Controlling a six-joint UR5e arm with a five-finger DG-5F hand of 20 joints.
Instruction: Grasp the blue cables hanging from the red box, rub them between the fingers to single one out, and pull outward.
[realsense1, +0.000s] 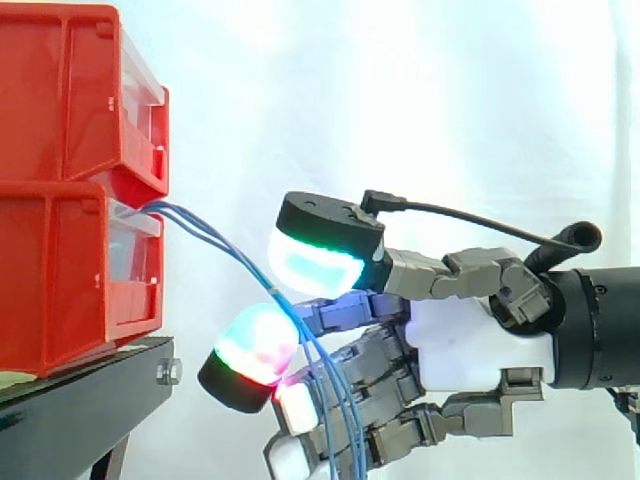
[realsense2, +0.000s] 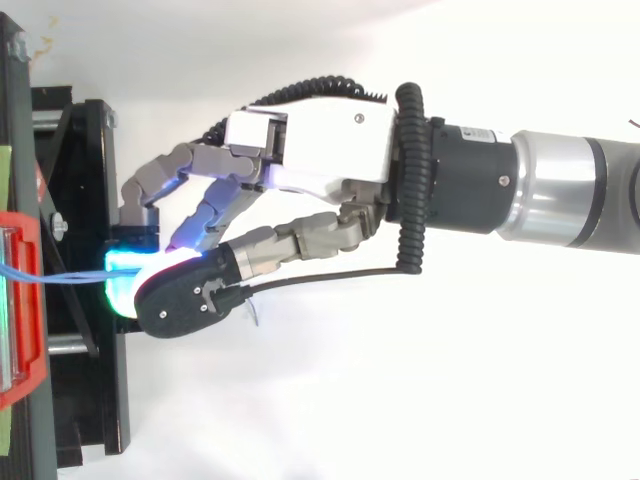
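Several thin blue cables (realsense1: 215, 238) come out of the gap between two stacked red boxes (realsense1: 70, 280) and arc down to the right. My hand (realsense1: 470, 340) reaches in from the right with its fingers curled round them. The cables pass between a green-cyan glowing pad (realsense1: 315, 262) above and a red-green glowing pad (realsense1: 255, 345) below, then hang down across the lower fingers. From above, the cables (realsense2: 70, 276) run straight from the red box (realsense2: 25, 300) into the pads of my hand (realsense2: 320, 150).
The red boxes sit on a black stand (realsense1: 90, 390) at the left, with a bolt at its corner. A white curtain hangs behind. Open space lies to the right, around the arm (realsense2: 560, 190).
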